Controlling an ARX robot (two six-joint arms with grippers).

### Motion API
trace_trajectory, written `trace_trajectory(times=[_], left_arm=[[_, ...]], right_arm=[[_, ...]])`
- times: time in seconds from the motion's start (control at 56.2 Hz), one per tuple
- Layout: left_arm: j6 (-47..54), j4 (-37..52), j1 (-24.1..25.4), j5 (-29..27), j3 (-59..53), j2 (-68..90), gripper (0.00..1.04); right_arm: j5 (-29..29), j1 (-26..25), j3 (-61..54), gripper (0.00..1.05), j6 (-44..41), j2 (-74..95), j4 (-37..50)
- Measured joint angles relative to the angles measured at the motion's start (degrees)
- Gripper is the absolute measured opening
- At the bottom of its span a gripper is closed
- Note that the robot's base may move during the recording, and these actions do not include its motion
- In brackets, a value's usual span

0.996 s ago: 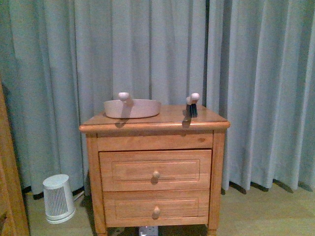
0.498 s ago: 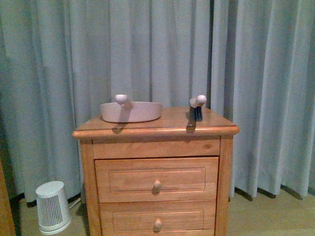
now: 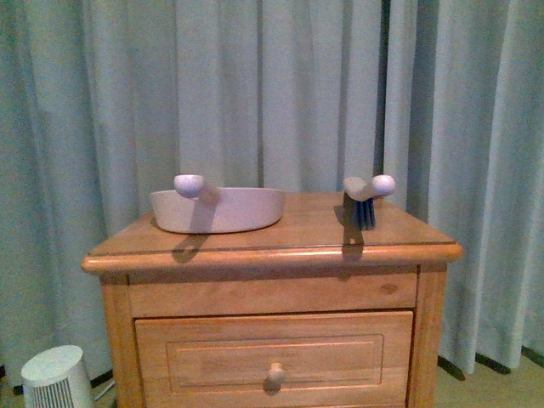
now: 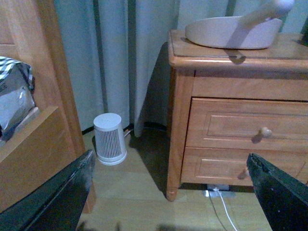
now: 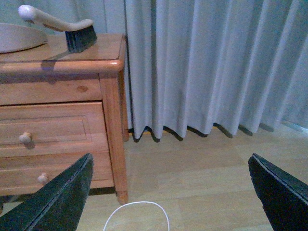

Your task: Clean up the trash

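The robot has closed in on the wooden nightstand (image 3: 272, 255). Compared with a second ago it fills much more of the front view, its lower drawer has dropped out of frame, and the small white ribbed appliance (image 3: 53, 380) on the floor has slid to the 7 o'clock corner, half cut off. Nothing on the top has shifted. The pale dustpan (image 3: 223, 210) lies flat with its handle up, and the hand brush (image 3: 365, 200) stands on its dark bristles well apart from it at the dustpan's 3 o'clock, both in front of the grey curtain (image 3: 280, 93). This looks like an approach that is nearly done, bringing the sweeping tools towards arm's reach. No loose trash can be made out. The left gripper (image 4: 171, 161) and right gripper (image 5: 171, 161) both hang low before the drawers, jaws spread wide and holding nothing.
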Motion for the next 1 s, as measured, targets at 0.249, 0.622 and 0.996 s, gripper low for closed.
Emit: trace_trajectory(times=[0.249,0.622,0.996], left_arm=[[0.0,0.0,0.0,0.0,0.0,0.0,0.97],[0.0,0.0,0.0,0.0,0.0,0.0,0.97],[0.0,0.0,0.0,0.0,0.0,0.0,0.97]], right_arm=[[0.0,0.0,0.0,0.97,0.0,0.0,0.0],[0.0,0.0,0.0,0.97,0.0,0.0,0.0],[0.0,0.0,0.0,0.97,0.0,0.0,0.0]])
